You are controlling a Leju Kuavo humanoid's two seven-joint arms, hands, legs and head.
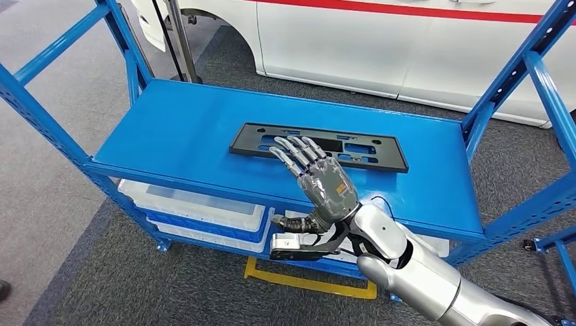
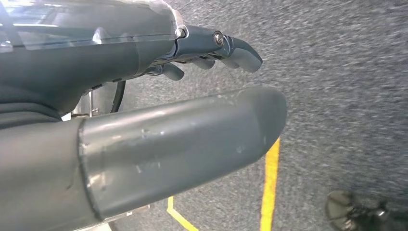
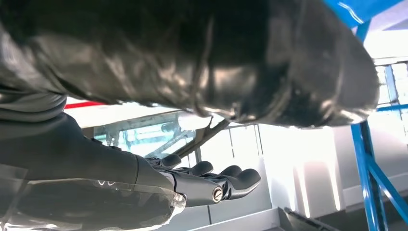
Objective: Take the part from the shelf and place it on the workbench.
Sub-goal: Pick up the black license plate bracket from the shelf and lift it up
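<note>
Right fingers (image 1: pixel 299 151): extended and spread apart, holding nothing. In the head view the tips overlap the near edge of the part; whether they touch it or hover just above it cannot be told.
Right fingers, wrist view (image 3: pixel 235 180): straight, side by side, with nothing between them and the thumb. The part itself cannot be made out from this angle.
Right hand (image 1: pixel 319 178): palm down over the front half of the shelf top, back of the hand toward the camera, thumb pointing toward the shelf's near edge.
Right arm (image 1: pixel 421 272): silver, entering from the lower right and reaching up across the shelf's front rail.
Part (image 1: pixel 319 146): flat black rectangular plate with cut-outs, lying flat on the blue top shelf (image 1: pixel 176 129), slightly right of centre, long side running across the shelf. Not lifted.
Left fingers (image 2: pixel 231 47): stretched out, loosely apart from the thick grey thumb (image 2: pixel 192 144), nothing held.
Left hand (image 2: pixel 159 91): hanging over grey carpet (image 2: pixel 337 72) beside a yellow floor line (image 2: pixel 270 187).
Lower shelf: white bins (image 1: pixel 197 204) sit under the top deck, seen in the head view.
Surroundings: white vehicle body with red stripe (image 1: pixel 407 41) behind the shelf; blue uprights (image 3: pixel 368 159) appear in the right wrist view.
</note>
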